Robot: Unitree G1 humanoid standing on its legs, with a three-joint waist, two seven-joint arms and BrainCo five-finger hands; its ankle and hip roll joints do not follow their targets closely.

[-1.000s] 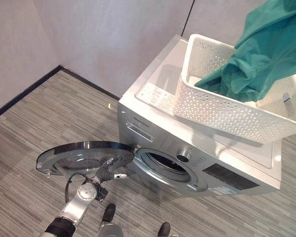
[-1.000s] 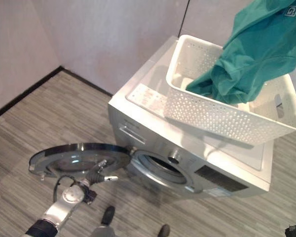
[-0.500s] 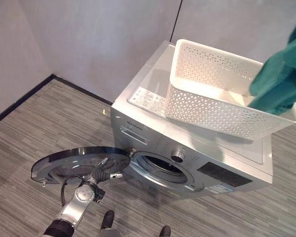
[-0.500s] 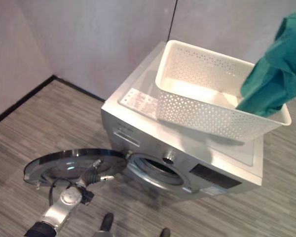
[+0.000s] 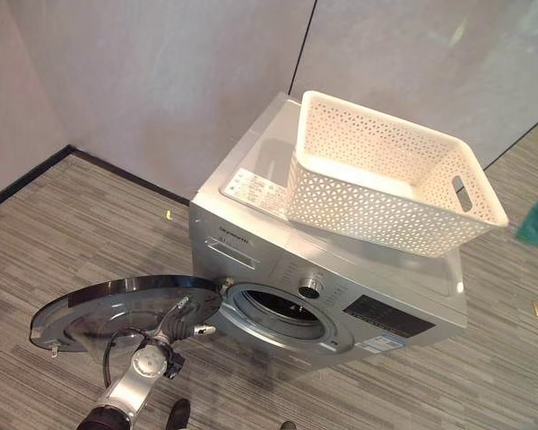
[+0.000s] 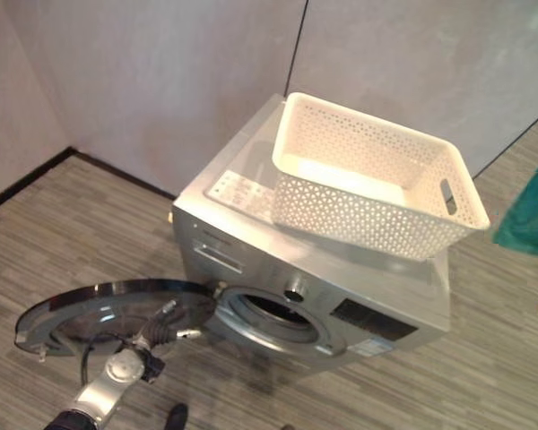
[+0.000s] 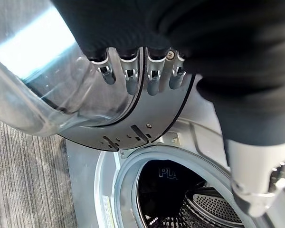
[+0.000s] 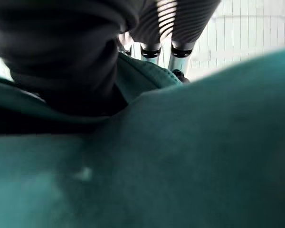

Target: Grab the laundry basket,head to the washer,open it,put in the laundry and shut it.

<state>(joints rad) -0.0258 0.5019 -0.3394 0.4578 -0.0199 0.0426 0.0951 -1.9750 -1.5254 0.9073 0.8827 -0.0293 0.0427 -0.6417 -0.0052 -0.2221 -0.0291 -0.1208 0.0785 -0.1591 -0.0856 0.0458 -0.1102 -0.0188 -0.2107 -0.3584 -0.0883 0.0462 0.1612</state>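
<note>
A silver washer [image 5: 341,296] stands by the wall with its round door [image 5: 117,309] swung fully open. The left hand [image 5: 184,321] rests straight-fingered against the door's inner face. An empty white laundry basket [image 5: 386,184] sits on the washer's top. The right hand [image 8: 161,42] is curled round teal laundry [image 6: 531,215], held in the air off the washer's right side. It should lower the cloth to the drum opening [image 7: 180,194] and push it fully past the rim.
</note>
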